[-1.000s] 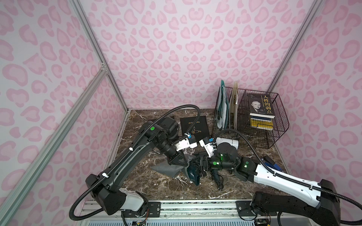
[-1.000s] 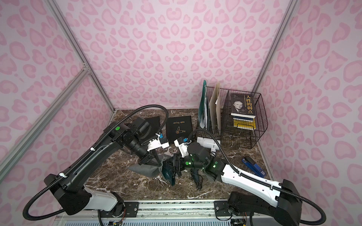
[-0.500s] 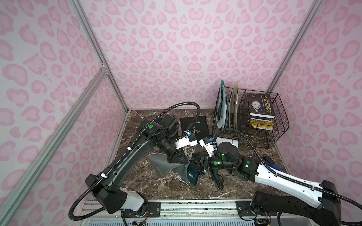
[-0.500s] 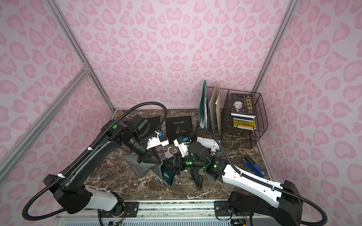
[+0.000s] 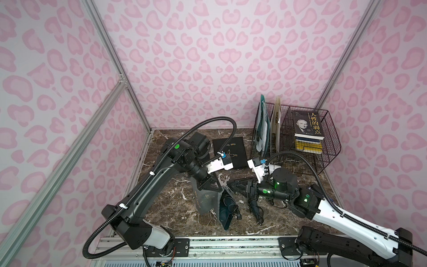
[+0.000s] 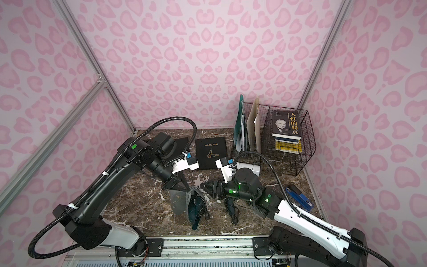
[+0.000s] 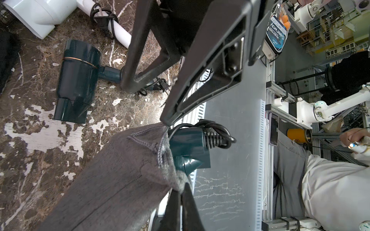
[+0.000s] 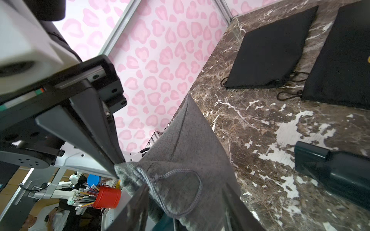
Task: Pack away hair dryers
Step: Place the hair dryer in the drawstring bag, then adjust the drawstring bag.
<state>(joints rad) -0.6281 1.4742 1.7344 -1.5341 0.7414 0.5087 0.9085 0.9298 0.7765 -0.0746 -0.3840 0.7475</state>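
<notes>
My left gripper (image 7: pixel 181 191) is shut on the rim of a grey fabric pouch (image 5: pixel 204 201), which hangs from it above the table's front middle. A dark teal hair dryer (image 5: pixel 225 212) sits partly in the pouch mouth, its handle end and black cord sticking out (image 7: pixel 200 140). My right gripper (image 7: pixel 148 105) points at that mouth with its jaws apart, one fingertip against the rim. A second teal dryer (image 7: pixel 78 80) lies on the table beneath my right arm. The white dryer (image 7: pixel 40 16) lies behind it near the wire basket.
Two flat black pouches (image 8: pixel 270 50) (image 5: pixel 231 150) lie at the back of the marble table (image 5: pixel 175 208). A wire basket (image 5: pixel 328 159) with a book and folders stands back right. A blue stapler (image 6: pixel 298 196) lies on the right.
My left gripper has raised the grey pouch's rim. The pouch now hangs steeper, with the teal dryer lower in its mouth. The right arm has moved a little up and to the right.
</notes>
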